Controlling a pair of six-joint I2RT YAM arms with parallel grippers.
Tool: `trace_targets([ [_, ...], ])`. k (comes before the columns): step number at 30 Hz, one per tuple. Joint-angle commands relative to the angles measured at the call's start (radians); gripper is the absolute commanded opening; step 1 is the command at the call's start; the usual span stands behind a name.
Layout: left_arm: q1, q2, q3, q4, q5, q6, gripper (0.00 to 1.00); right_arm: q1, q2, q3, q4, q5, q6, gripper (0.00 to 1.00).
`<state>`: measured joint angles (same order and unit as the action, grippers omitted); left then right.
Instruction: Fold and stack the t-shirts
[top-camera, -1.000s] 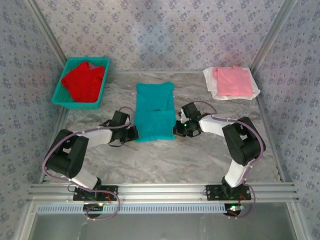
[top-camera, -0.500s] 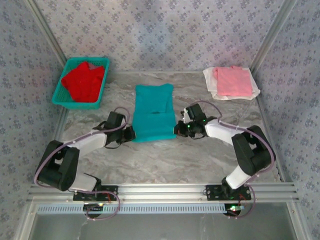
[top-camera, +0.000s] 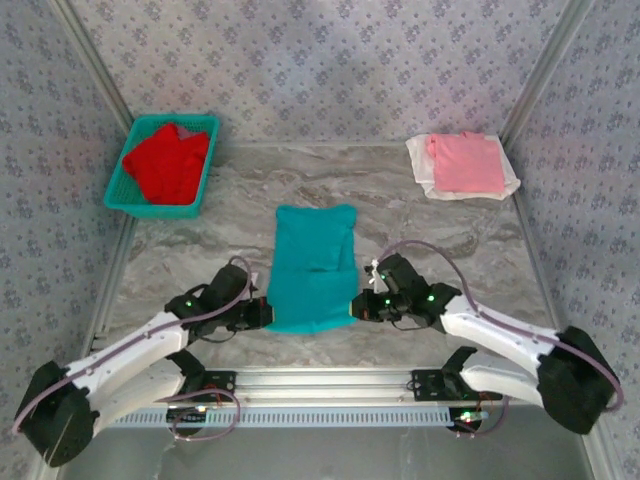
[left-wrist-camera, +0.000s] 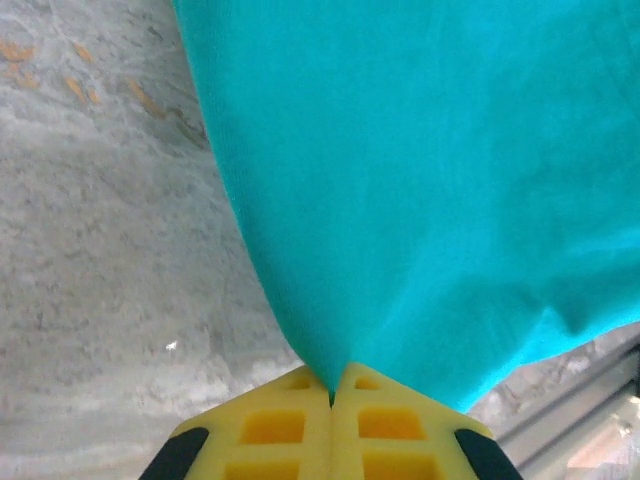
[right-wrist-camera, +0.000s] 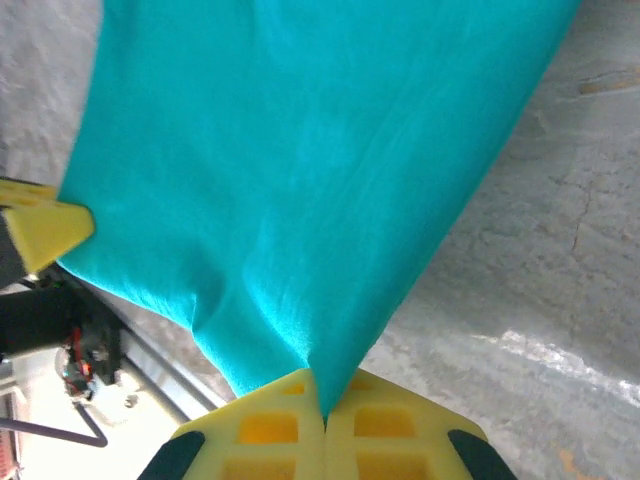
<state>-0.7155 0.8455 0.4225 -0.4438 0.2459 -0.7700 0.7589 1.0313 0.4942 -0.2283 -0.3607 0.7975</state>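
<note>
1. The teal t-shirt (top-camera: 312, 280) is light, limp knit cloth. It sags between my two holds and will drape and wrinkle rather than keep a shape, so I mean to lay it down, not push it
2. My left gripper (top-camera: 266, 316) is pinched closed on the shirt's near left corner, with the cloth fanning out from the yellow pads (left-wrist-camera: 270, 425) in the wrist view
3. My right gripper (top-camera: 358, 306) is clamped the same way on the near right corner. Both holds sit at the hem edge, which suits a fold
4. The shirt lies lengthwise mid-table, its near end at the grippers and close to the front rail (top-camera: 320, 380). From above I can't quite tell whether that end is lifted clear or dragging
5. The marble-patterned table top (top-camera: 420, 215) looks smooth, so the cloth should slide with little snagging
6. Room is fair: the teal mesh basket (top-camera: 113, 190) holding a red t-shirt (top-camera: 165, 165) sits far left, and a pink t-shirt (top-camera: 465, 165) lies on a white t-shirt (top-camera: 418, 158) far right, all well apart from my shirt. Patterned walls (top-camera: 300, 60) close in the sides and back
</note>
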Motion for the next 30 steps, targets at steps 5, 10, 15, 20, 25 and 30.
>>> trace_targets([
  [5, 0.041, -0.064, 0.217, -0.101, -0.091, 0.066, 0.00, -0.074, -0.070, 0.139, -0.065, 0.089, -0.058, 0.00],
  [10, 0.149, 0.087, 0.351, -0.015, -0.037, 0.182, 0.00, -0.189, 0.065, 0.257, -0.004, 0.046, -0.139, 0.00],
  [15, 0.245, 0.247, 0.447, 0.086, -0.007, 0.261, 0.00, -0.261, 0.196, 0.360, 0.023, 0.049, -0.160, 0.00],
  [20, 0.324, 0.383, 0.492, 0.139, 0.003, 0.320, 0.00, -0.327, 0.328, 0.423, 0.051, 0.019, -0.198, 0.00],
  [25, 0.360, 0.436, 0.554, 0.165, 0.033, 0.345, 0.00, -0.355, 0.368, 0.472, 0.061, 0.009, -0.204, 0.00],
  [30, 0.361, 0.470, 0.608, 0.157, 0.057, 0.351, 0.00, -0.368, 0.381, 0.523, 0.041, 0.000, -0.218, 0.00],
])
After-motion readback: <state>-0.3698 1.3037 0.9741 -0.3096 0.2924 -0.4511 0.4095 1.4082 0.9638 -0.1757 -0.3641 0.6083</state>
